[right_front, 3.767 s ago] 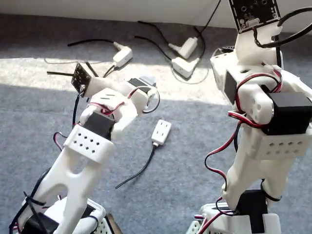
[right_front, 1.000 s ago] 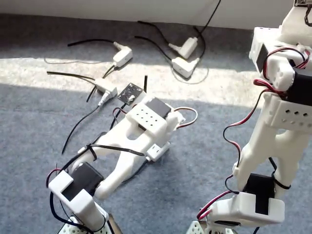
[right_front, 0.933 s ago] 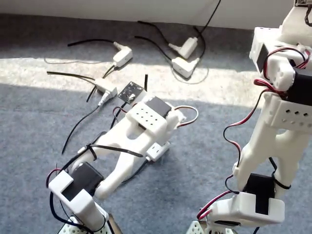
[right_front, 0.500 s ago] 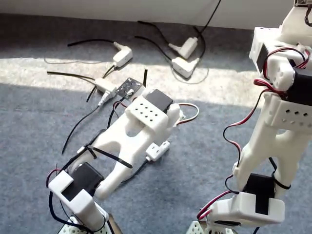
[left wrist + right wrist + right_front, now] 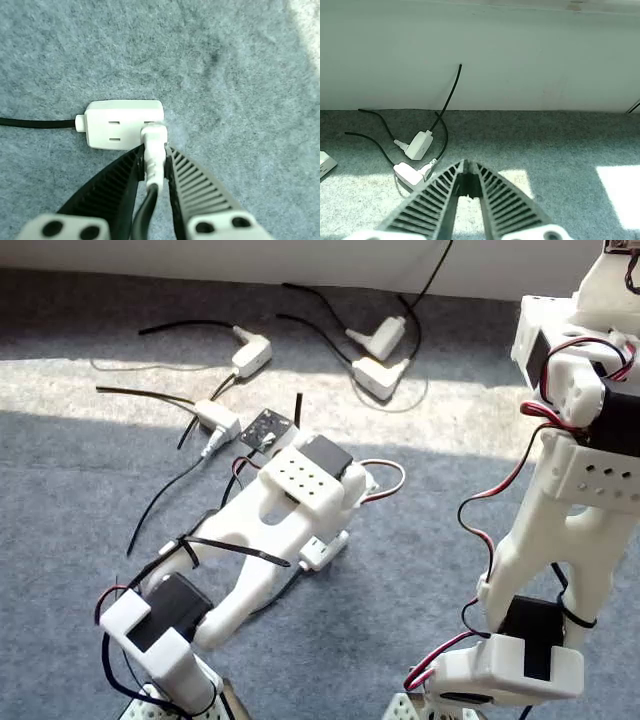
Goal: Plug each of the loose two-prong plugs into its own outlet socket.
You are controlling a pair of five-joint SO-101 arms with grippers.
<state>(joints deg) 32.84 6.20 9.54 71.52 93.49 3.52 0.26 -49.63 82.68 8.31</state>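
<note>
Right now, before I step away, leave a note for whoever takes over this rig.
Left gripper: shut on a plug, its tip at the outlet on the carpet; full seating unclear.
Right gripper: shut, empty, raised facing the wall.
Done: the plugs farther back are in their outlets.
To do: confirm this plug is in.

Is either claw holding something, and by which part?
The left gripper pinches a white plug by its body's sides, at the outlet socket. The right gripper holds nothing.
</note>
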